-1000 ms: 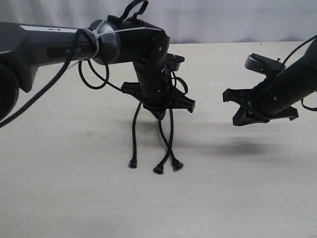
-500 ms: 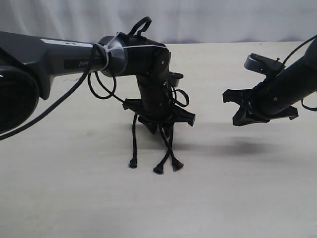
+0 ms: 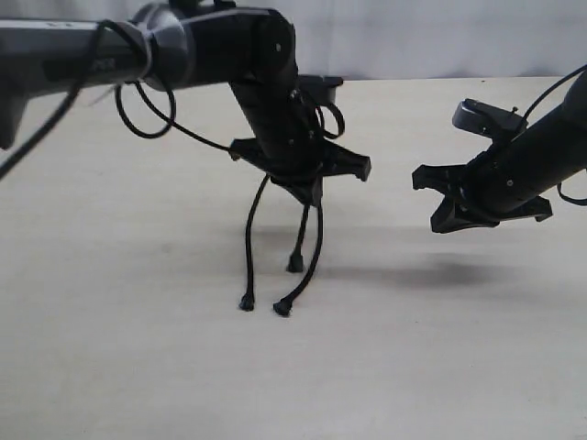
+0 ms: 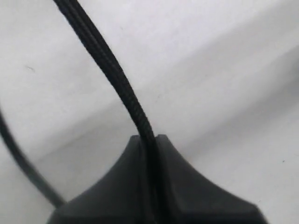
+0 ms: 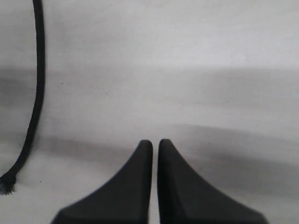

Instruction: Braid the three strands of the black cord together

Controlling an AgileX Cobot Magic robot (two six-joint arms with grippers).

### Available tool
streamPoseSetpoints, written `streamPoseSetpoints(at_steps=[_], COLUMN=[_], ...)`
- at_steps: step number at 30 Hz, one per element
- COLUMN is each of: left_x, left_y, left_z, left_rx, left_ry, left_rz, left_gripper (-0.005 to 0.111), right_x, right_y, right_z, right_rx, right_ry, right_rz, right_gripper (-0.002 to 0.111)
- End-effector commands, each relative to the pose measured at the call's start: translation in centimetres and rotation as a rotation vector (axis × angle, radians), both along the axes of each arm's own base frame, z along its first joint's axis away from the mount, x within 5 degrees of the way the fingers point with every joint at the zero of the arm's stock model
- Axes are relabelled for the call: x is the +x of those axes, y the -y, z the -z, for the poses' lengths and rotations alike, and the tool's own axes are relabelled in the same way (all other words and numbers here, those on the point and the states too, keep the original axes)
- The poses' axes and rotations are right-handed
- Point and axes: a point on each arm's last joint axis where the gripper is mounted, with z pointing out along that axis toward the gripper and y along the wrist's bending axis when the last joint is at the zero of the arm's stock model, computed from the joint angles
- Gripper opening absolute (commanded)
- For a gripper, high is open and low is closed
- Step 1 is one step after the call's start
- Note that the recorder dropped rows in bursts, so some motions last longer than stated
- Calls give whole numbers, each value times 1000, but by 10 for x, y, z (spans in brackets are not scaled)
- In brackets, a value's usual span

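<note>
- left gripper [image 3: 307,191] clenched on one strand of the black cord [image 3: 319,240]; wrist view shows it pinched in the seam between the fingers [image 4: 196,196]; cannot tell which strand
- the three strands [image 3: 248,257] hang from under that gripper to the table [image 3: 138,367]; two tips rest on it; third tip ends higher in the exterior view, lifted or lying further back, cannot tell; knotted top hidden behind the arm
- right gripper [image 3: 427,198] closed on nothing, hovering well apart to the right
- risk: no anchor seen at the top; pulling the held strand across may drag the whole cord, so no crossing forms
- risk: grip is only at the fingertip seam; a sideways swing could slip the strand out
- risk: free strands hang near each other; right gripper could pinch two at once
</note>
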Motion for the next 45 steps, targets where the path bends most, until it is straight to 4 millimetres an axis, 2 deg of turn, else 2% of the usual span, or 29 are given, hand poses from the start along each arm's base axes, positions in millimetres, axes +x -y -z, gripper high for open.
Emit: streamPoseSetpoints(at_steps=[1, 7, 9, 10, 13, 14, 16, 18, 19, 20, 21, 23, 25, 27, 28, 31, 34, 38, 41, 43, 45], left_x=[11, 26, 31, 32, 30, 29, 26, 26, 26, 28, 29, 31, 29, 22, 18, -11, -31, -55, -66, -71, -74], left_y=[-36, -86, -98, -101, -101, -99, -98, -103, -106, -116, -125, -161, -191, -207, -210, -213, -213, -215, -215, -214, -214], left_z=[-18, -12, -3, 13, 28, 31, 36, 35, 31, 16, 1, -40, -56, -62, -64, -71, -75, -78, -80, -79, -75], left_rx=[103, 278, 291, 281, 248, 235, 218, 236, 235, 223, 212, 184, 169, 142, 137, 123, 99, 93, 90, 82, 86], left_ry=[36, 43, 24, -20, -76, -89, -111, -116, -114, -89, -62, 27, 25, -16, -16, 66, 113, 147, 166, 169, 158], left_rz=[-1, -52, -76, -90, -89, -82, -52, -42, -47, -73, -96, -187, -258, -303, -313, -334, -353, -363, -367, -361, -339], left_gripper=[0, 0, 0, 0, 9, 14, 34, 43, 43, 43, 43, 43, 43, 43, 43, 43, 43, 43, 43, 43, 43], right_x=[1, -3, -5, -8, -11, -12, -17, -23, -25, -31, -33, -37, -38, -32, -28, -13, -6, -3, -1, 0, -1], right_y=[0, -7, -22, -41, -73, -83, -113, -135, -141, -158, -167, -195, -221, -239, -245, -259, -266, -268, -266, -265, -266], right_z=[-3, -6, -9, -9, -9, -9, -12, -16, -17, -20, -20, -27, -38, -39, -35, -10, 5, 29, 40, 42, 43], right_rx=[31, 118, 164, 166, 129, 119, 110, 111, 110, 107, 94, 4, -100, -225, -248, -291, -303, -333, -386, -396, -396], right_ry=[0, -35, -18, -4, 69, 94, 156, 197, 214, 234, 234, 240, 232, 243, 229, 155, 136, 91, 80, 84, 80], right_rz=[24, 7, -67, -128, -200, -220, -256, -300, -306, -331, -348, -414, -473, -505, -492, -480, -483, -483, -468, -471, -488], right_gripper=[4, 4, 4, 4, 4, 4, 4, 4, 4, 4, 4, 4, 4, 6, 10, 32, 41, 42, 41, 36, 22])
